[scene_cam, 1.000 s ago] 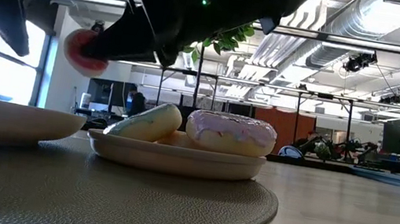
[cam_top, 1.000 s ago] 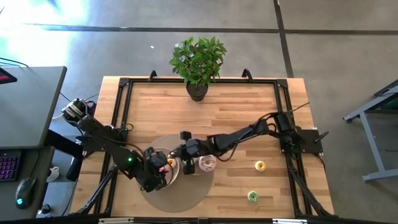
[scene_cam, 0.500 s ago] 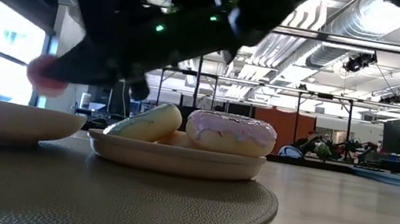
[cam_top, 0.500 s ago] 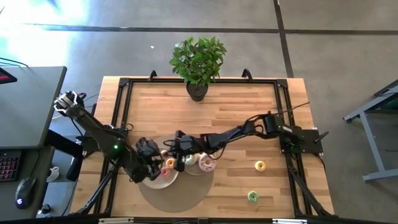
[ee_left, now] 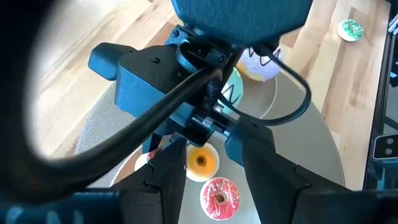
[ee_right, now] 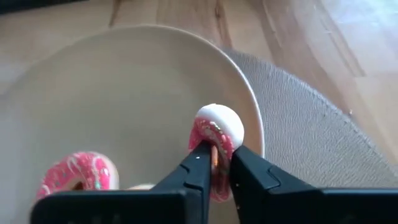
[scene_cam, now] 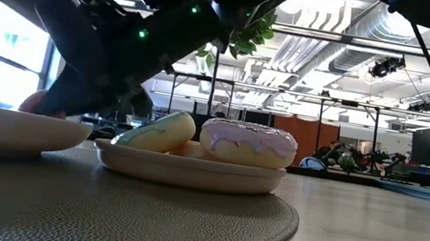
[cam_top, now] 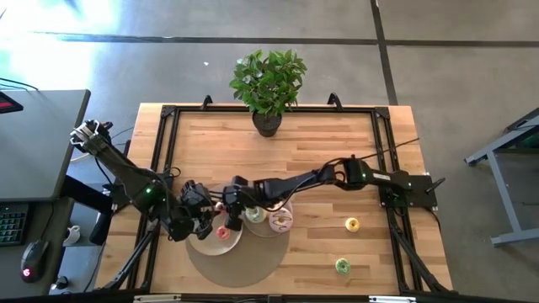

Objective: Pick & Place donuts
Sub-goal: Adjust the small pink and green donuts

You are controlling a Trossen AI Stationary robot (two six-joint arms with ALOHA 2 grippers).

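My right gripper (cam_top: 227,204) is shut on a pink mini donut (ee_right: 216,138) just above the left beige plate (ee_right: 93,112). In the low view the donut (scene_cam: 36,102) shows at the plate's rim (scene_cam: 9,126). My left gripper (cam_top: 205,222) is open beside it, over the same plate. Between its fingers I see a yellow mini donut (ee_left: 201,163) and a pink-red mini donut (ee_left: 219,196) lying flat on the plate. The right plate (scene_cam: 191,168) holds a white-green donut (scene_cam: 158,129) and a pink donut (scene_cam: 248,141). My right gripper pinches the pink mini donut's ring (ee_right: 214,155) between its two fingers, which come from above, slanting down. The donut stands on edge, its white underside turned sideways. The plate's rim hides its lower part, so I cannot tell whether it touches the plate.
Both plates stand on a round grey mat (cam_top: 244,261). A yellow mini donut (cam_top: 352,224) and a green mini donut (cam_top: 342,266) lie on the wood at the right. A potted plant (cam_top: 268,84) stands at the far edge.
My right gripper has gone toward the table's left edge and down with the pink mini donut, from beside the right plate to just over the left plate. My left gripper has drawn back a little toward the table's left and far side.
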